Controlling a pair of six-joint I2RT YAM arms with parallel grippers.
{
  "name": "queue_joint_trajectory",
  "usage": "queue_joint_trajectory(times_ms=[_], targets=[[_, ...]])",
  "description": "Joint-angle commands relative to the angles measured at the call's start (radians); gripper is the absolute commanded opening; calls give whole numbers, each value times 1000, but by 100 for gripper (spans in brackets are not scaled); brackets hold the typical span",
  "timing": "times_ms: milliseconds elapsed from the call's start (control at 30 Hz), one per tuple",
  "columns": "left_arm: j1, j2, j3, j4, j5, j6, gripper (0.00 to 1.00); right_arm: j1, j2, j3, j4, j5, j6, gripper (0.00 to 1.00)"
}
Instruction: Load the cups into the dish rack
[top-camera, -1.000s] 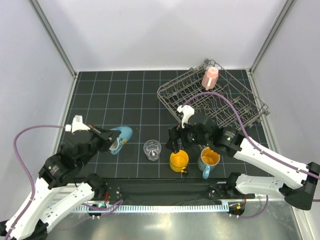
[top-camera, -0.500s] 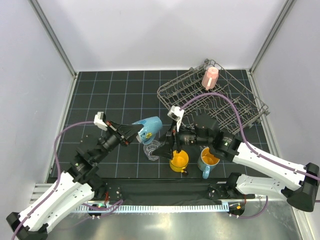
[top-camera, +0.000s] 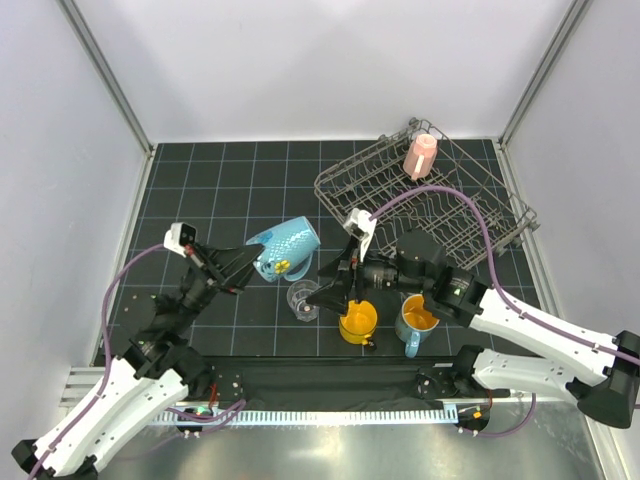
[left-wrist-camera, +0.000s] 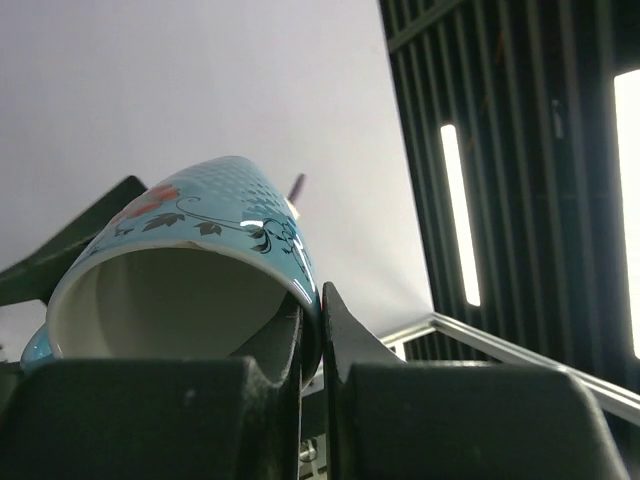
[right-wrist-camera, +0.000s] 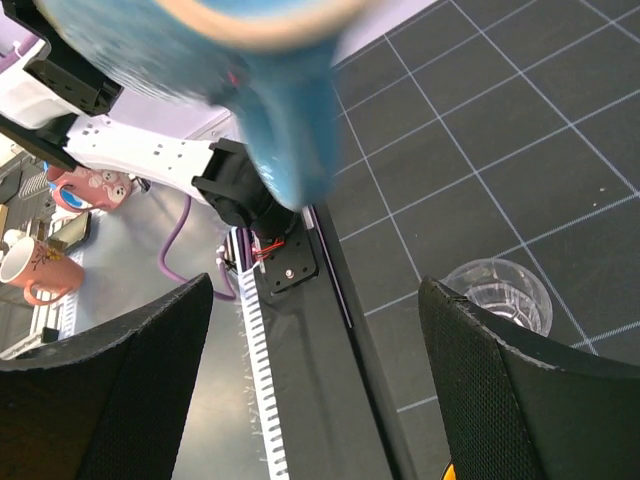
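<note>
My left gripper is shut on the rim of the blue mug with the white inside and holds it in the air, tilted on its side. In the left wrist view the fingertips pinch the mug's wall. My right gripper is open and empty, just right of the clear glass tumbler. The right wrist view shows the tumbler by the right finger and the held mug blurred above. The yellow mug and the blue mug with the orange inside stand near the front. The pink cup stands in the dish rack.
The rack sits tilted at the back right of the black gridded mat. Grey walls close in the left, back and right. A black bar and a white toothed strip run along the near edge.
My left gripper has lifted the blue mug off the mat and carried it up and to the right. My right gripper has swung left, beside the tumbler.
</note>
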Motion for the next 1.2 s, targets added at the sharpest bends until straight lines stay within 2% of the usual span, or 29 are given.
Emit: queue_joint_trajectory(times_ms=[0,167,267,467,933,1033,1133,1167], targets=[[2,-41,49,139,17,-40,0,6,-17,42,69,4,-32,83],[1,-48,50,155,31,-66,0,6,47,90,139,-61,-3,82],[1,-51,52,165,34,-72,0,6,76,90,254,-134,35,78],[2,-58,54,165,40,-73,0,6,125,127,330,-204,71,62],[1,-35,35,186,57,-92,1,6,178,147,423,-245,140,38],[1,-45,14,185,46,-104,0,6,185,154,433,-250,149,29],[1,-62,-5,169,35,-110,0,6,187,157,436,-251,157,14],[1,-68,-6,162,32,-107,1,4,187,160,434,-250,161,4]])
